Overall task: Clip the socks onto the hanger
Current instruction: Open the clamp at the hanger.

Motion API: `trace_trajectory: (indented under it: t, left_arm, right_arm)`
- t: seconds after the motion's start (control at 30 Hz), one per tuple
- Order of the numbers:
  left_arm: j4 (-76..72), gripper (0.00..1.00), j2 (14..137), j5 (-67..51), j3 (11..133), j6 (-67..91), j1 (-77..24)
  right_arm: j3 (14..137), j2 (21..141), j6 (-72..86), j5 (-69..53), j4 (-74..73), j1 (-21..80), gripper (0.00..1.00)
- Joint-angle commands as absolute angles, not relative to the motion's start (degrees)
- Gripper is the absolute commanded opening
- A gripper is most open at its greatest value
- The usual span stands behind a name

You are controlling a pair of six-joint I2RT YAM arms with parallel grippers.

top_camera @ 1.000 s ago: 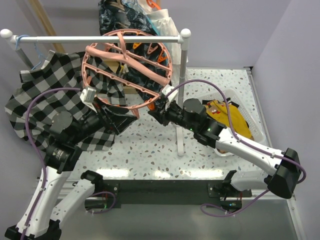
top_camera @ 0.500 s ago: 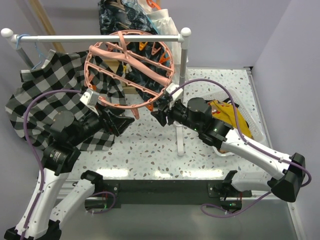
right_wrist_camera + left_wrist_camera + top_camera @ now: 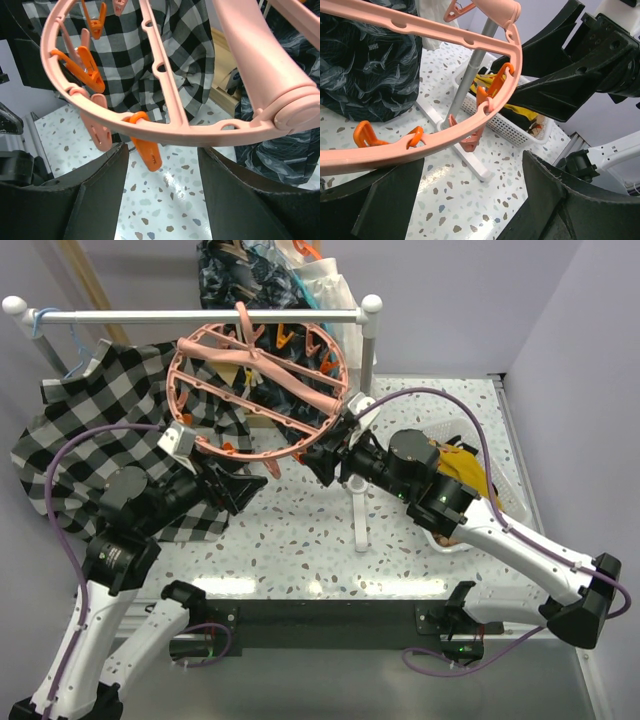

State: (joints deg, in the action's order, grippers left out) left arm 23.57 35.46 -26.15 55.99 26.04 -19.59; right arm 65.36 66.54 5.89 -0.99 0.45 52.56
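The salmon-pink round hanger hangs from the white rail, tilted, with orange and pink clips dangling from its ring. My left gripper is open just under the ring's near-left rim, which crosses above the gap between its fingers. My right gripper is open at the ring's near-right rim, with an orange clip hanging between its fingers and nothing gripped. Mustard-yellow socks lie in the white basket on the right, also seen as socks behind the stand.
A black-and-white checkered shirt hangs at the left of the white rail. The rail's post and foot stand between the arms. A dark patterned bag sits behind the rail.
My right gripper has opened and let go of the ring's rim. The right arm has risen and shifted right. The hanger has swung a little to the right.
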Motion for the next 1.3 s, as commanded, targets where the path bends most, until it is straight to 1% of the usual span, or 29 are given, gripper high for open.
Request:
trace_trajectory:
  t: [0.0, 0.2, 0.37, 0.53, 0.67, 0.83, 1.0, 1.17, 1.27]
  left_arm:
    - [20.74, 0.86, 33.84, -24.26, 56.25, 23.38, -19.69]
    - [26.44, 0.88, 31.82, -18.64, 59.14, 19.60, -19.69]
    - [31.10, 0.88, 30.33, -17.14, 59.24, 18.81, -19.69]
    - [33.57, 0.89, 28.04, -17.57, 58.89, 18.19, -19.69]
    - [33.92, 0.90, 27.25, -19.25, 58.71, 18.28, -19.69]
    - [34.37, 0.90, 26.63, -15.39, 59.50, 18.37, -19.69]
    - [34.28, 0.90, 27.07, -14.59, 60.47, 18.46, -19.69]
    - [34.72, 0.90, 27.16, -11.43, 61.78, 18.11, -19.69]
    - [33.84, 0.90, 27.42, -12.30, 62.14, 18.19, -19.69]
  right_arm:
    - [68.20, 67.41, 8.35, -0.09, 2.90, 52.73, 0.61]
    - [67.15, 66.01, 8.88, 7.02, 1.67, 52.82, 0.60]
    - [66.45, 63.81, 8.79, 12.90, 0.18, 52.73, 0.58]
    - [66.71, 63.11, 8.26, 14.94, -2.19, 52.73, 0.57]
    - [66.45, 62.14, 8.26, 13.10, -3.34, 52.73, 0.56]
    - [64.26, 58.72, 8.44, 7.40, -4.83, 52.73, 0.57]
    - [62.23, 56.08, 7.56, 2.38, -5.36, 52.73, 0.59]
    - [60.21, 55.11, 7.47, -4.72, -3.96, 52.73, 0.60]
    - [59.68, 55.37, 8.70, -5.80, -1.94, 52.73, 0.61]
